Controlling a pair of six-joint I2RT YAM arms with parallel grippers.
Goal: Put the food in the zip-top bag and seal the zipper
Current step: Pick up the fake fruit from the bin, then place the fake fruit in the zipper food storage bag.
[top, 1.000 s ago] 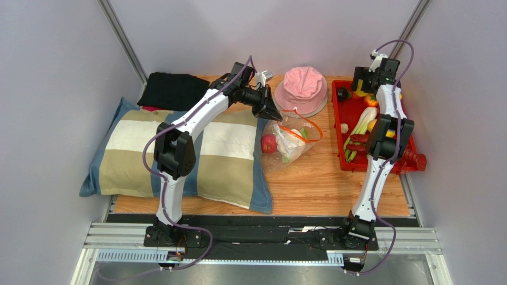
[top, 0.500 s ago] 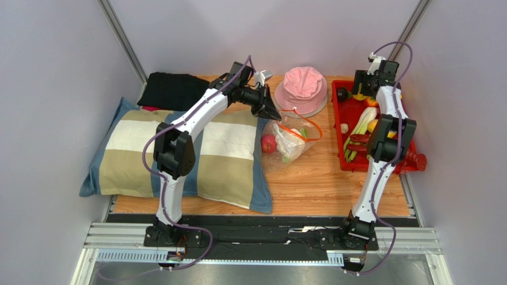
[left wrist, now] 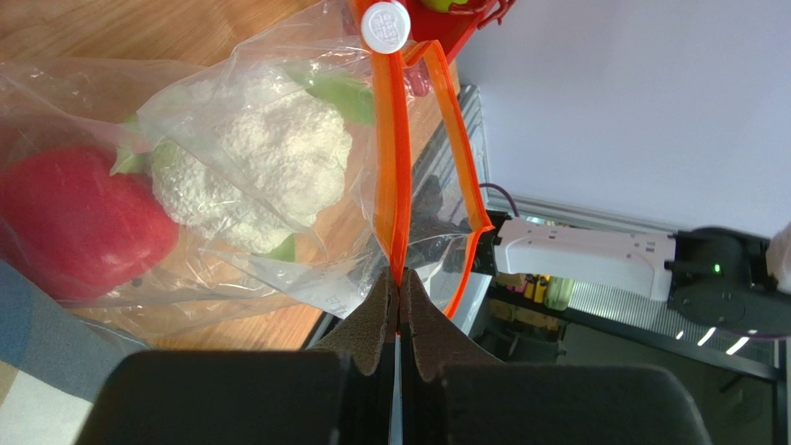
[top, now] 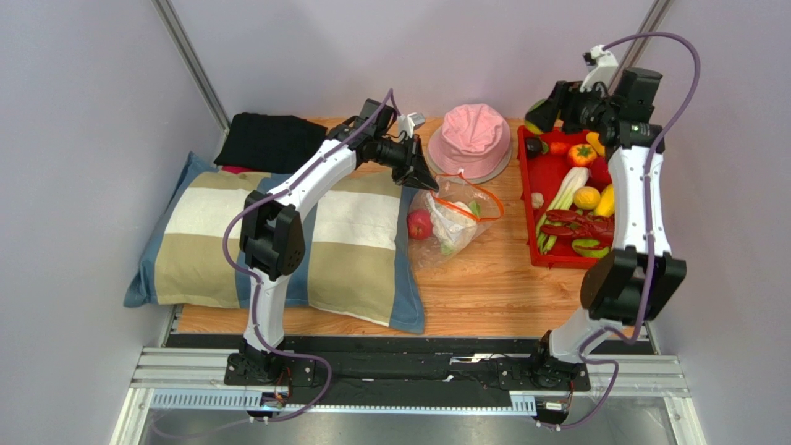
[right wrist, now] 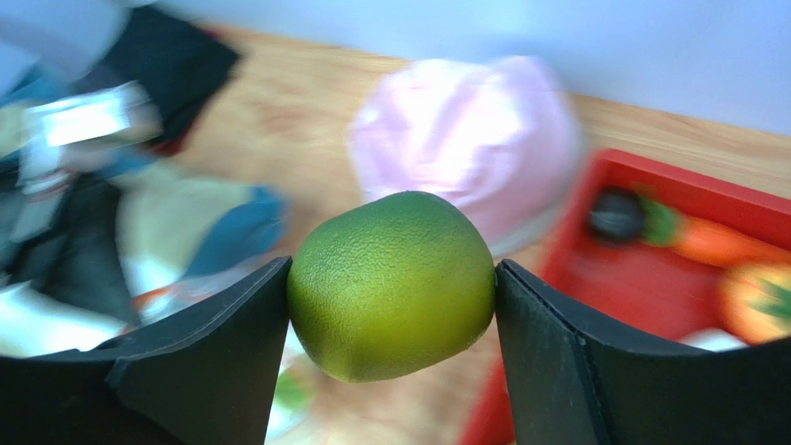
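The clear zip-top bag [top: 457,221] lies mid-table with a white cauliflower [left wrist: 251,158] and a red fruit [left wrist: 74,222] inside. My left gripper [top: 422,176] is shut on the bag's orange-red zipper [left wrist: 393,167] and holds that mouth edge up; its tips [left wrist: 397,287] pinch the strip, and a white slider [left wrist: 387,25] sits at the far end. My right gripper [top: 541,116] is shut on a green lime-like fruit [right wrist: 392,283], raised over the red tray's far left corner. More toy food lies in the tray: an orange pepper [top: 582,153], a lemon [top: 586,197], a leek [top: 562,199].
The red tray [top: 525,185] stands at the right. A pink hat [top: 473,139] sits behind the bag and also shows in the right wrist view [right wrist: 473,139]. A striped pillow [top: 278,241] fills the left, and a black cloth [top: 269,139] lies at the back left.
My right arm has swung up and out from over the tray and now holds the green fruit raised near the tray's far left corner. The left gripper and the bag have stayed put.
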